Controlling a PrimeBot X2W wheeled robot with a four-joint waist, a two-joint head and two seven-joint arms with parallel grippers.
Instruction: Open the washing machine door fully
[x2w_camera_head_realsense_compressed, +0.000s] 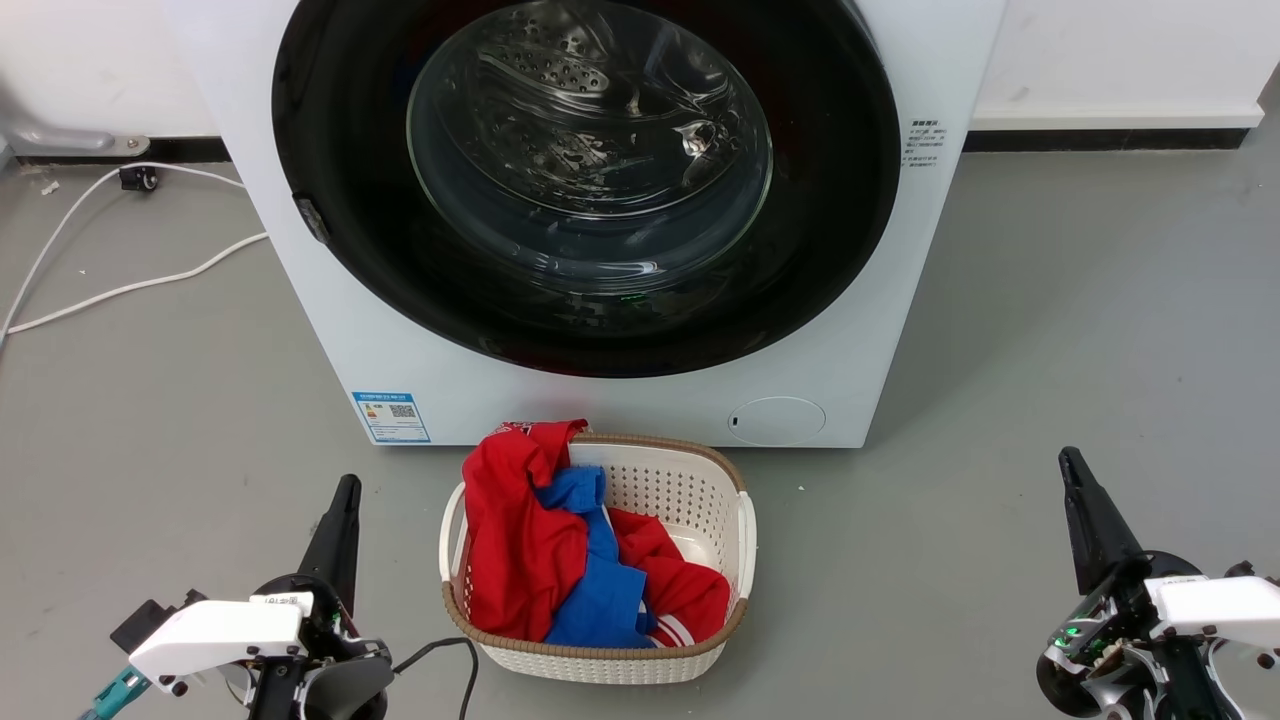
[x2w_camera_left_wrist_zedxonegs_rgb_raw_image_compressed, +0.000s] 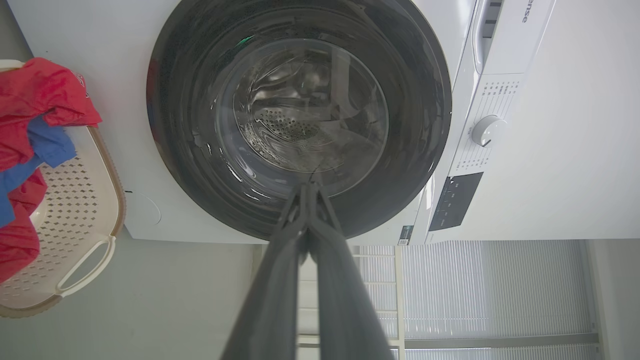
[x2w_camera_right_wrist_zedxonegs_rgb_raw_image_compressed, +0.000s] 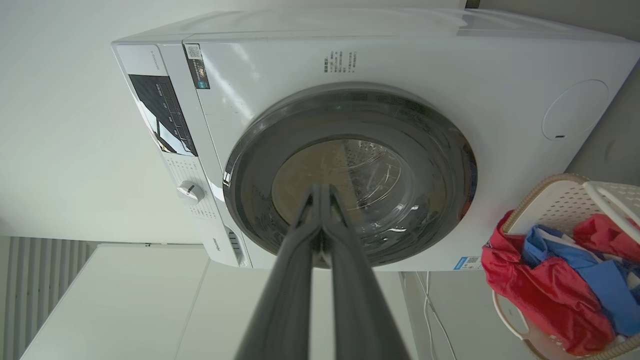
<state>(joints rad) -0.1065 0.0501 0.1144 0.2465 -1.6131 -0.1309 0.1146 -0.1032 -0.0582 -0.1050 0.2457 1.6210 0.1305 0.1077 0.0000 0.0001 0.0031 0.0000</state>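
- Low at the left, left end effector (x2w_camera_head_realsense_compressed: 347, 492): long dark fingers pressed together, gripping nothing, tips aimed at the machine.
- Low at the right, right end effector (x2w_camera_head_realsense_compressed: 1071, 465): likewise pinched narrow and empty, well apart from the machine.
- Between them, on the grey floor (x2w_camera_head_realsense_compressed: 150, 400), white perforated plastic laundry basket with brown woven rim (x2w_camera_head_realsense_compressed: 745, 530), holding crumpled red and blue clothes (x2w_camera_head_realsense_compressed: 520, 560), just before the machine.
- Large round glossy black washing machine door with clear bulging glass centre (x2w_camera_head_realsense_compressed: 590, 180): shut flush against the front, steel drum seen through the glass.
- White boxy washing machine (x2w_camera_head_realsense_compressed: 880, 370): blue label sticker (x2w_camera_head_realsense_compressed: 391, 416) low left, round flap (x2w_camera_head_realsense_compressed: 777, 420) low right.
- Thin white cable (x2w_camera_head_realsense_compressed: 130, 288) trailing across the floor at the left.
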